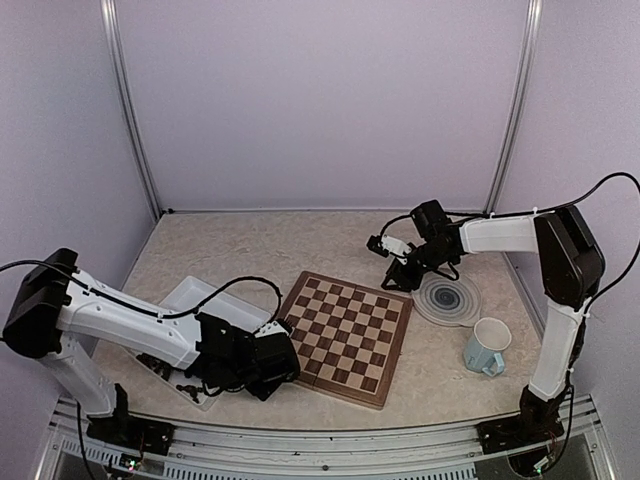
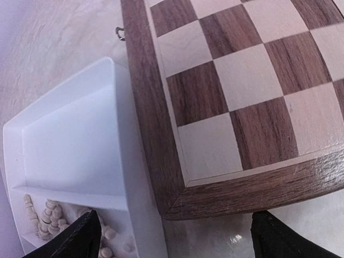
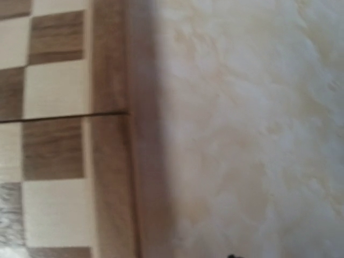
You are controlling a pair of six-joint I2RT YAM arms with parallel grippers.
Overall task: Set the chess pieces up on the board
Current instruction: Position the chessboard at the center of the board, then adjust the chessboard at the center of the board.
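When reaching for pieces (image 2: 45, 217), count on the left tool (image 2: 177, 239): fingers wide apart, nothing between, hung low by the near-left corner of the board (image 2: 236, 97). Find the pieces heaped in the near compartment of the tray (image 2: 70, 145), down-left of that tool and just beside it, jumbled, long axes every way. See none on the board yet. Leave out the right tool (image 1: 400, 272), well apart across the board; cannot tell whether its fingers are apart or together. Expect small turned pale wood, smooth white plastic, glossy grained checks, marbled worktop (image 2: 59, 37).
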